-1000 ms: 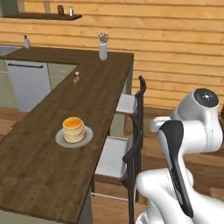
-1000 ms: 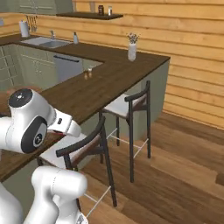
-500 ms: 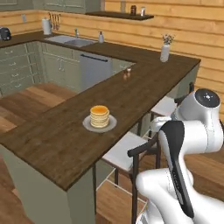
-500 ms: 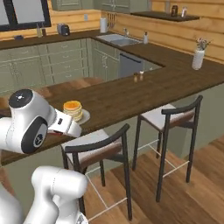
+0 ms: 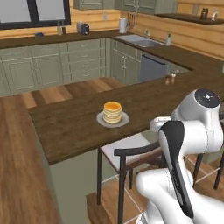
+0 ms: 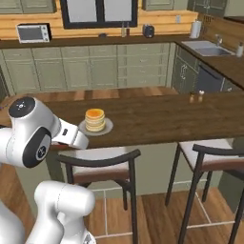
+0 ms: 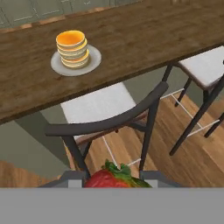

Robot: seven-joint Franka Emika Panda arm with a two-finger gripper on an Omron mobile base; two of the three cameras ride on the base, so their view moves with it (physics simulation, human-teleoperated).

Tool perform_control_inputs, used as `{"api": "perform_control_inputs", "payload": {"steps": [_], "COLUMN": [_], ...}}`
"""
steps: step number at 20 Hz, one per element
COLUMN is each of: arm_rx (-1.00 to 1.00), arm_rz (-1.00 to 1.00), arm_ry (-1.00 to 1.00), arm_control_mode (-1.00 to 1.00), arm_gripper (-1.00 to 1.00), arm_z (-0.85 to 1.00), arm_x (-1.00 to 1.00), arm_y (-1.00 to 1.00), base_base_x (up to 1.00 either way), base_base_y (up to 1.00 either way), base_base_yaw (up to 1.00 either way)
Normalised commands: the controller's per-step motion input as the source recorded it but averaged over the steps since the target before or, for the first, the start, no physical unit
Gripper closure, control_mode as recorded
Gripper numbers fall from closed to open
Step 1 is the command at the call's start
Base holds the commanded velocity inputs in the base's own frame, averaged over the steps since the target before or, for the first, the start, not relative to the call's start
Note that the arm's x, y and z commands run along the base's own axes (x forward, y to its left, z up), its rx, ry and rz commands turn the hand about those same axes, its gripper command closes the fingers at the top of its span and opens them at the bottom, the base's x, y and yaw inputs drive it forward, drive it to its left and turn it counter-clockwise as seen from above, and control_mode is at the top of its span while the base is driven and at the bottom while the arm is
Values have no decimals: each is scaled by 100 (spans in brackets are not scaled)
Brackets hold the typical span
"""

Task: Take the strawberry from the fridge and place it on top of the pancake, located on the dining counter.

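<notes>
My gripper point(image 7: 112, 178) is shut on the strawberry point(image 7: 106, 180), a small red fruit with green leaves low between the two fingers. It hangs over a chair, short of the dining counter point(image 7: 144, 30). The pancake point(image 7: 72, 47) is a golden stack on a round grey plate point(image 7: 94, 58), up and to the left in the hand view. From the base, the pancake point(image 5: 113, 112) point(image 6: 95, 119) rests mid-way along the dark wood dining counter point(image 5: 65, 127) point(image 6: 157, 119), with my white arm in front of it. The fridge is out of view.
A dark-framed chair point(image 7: 109, 120) point(image 5: 127, 153) point(image 6: 100, 162) with a pale seat stands against the counter under my hand, and a second chair point(image 6: 214, 152) to its right. Two small shakers point(image 6: 196, 96) stand on the counter. Wall cabinets and a sink point(image 6: 209, 47) lie behind.
The whole scene has swung as the base moved around the counter, so the pancake now lies straight ahead. The arm keeps the same pose.
</notes>
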Motion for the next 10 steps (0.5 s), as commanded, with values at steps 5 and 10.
{"api": "perform_control_inputs", "payload": {"steps": [5, 10], "arm_rx": [0, 0], "arm_rz": [0, 0], "arm_ry": [0, 0], "arm_control_mode": [100, 100], "arm_gripper": [100, 100], "arm_z": [0, 0], "arm_x": [0, 0], "arm_y": [0, 0], "base_base_x": [1, 8], "base_base_y": [-66, 9], "base_base_yaw": [48, 23]}}
